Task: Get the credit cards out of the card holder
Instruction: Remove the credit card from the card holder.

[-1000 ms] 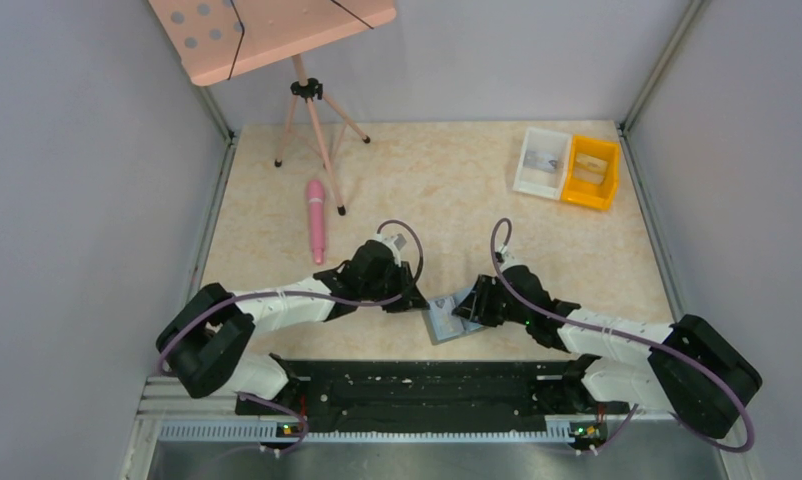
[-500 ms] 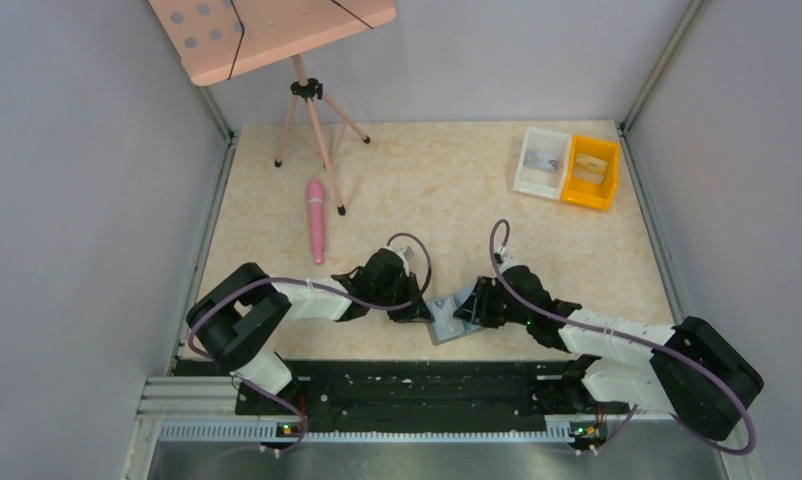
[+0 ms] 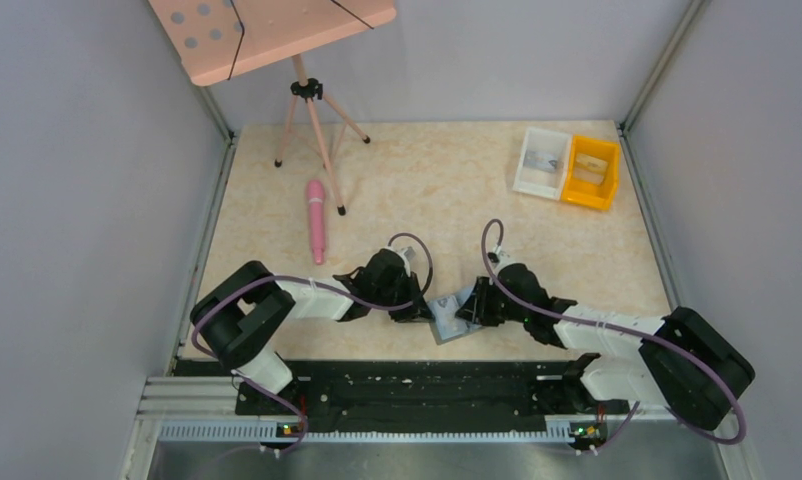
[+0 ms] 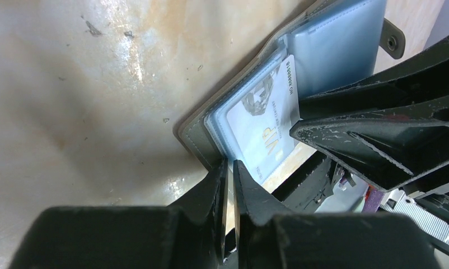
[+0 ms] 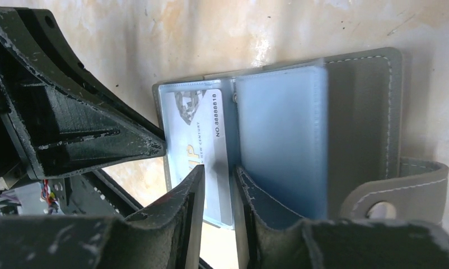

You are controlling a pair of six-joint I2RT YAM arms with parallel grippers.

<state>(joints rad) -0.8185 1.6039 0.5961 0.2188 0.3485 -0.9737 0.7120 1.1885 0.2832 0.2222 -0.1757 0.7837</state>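
"NO 8888818", "VIP" on card (image 5: 197, 151)

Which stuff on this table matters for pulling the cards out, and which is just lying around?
Job: card holder, open; white VIP card in its sleeve; left hand; right hand.

Lying about: pink tripod, pink wand, white bin, yellow bin.

Even, bright light from above; the table (image 3: 447, 190) shows soft shadows only. Wrist views are dimmer: glare streaks on the table at 12 o'clock, dark blurred fingers (image 4: 211, 224) at 6, holder (image 5: 300, 129) edge slightly soft
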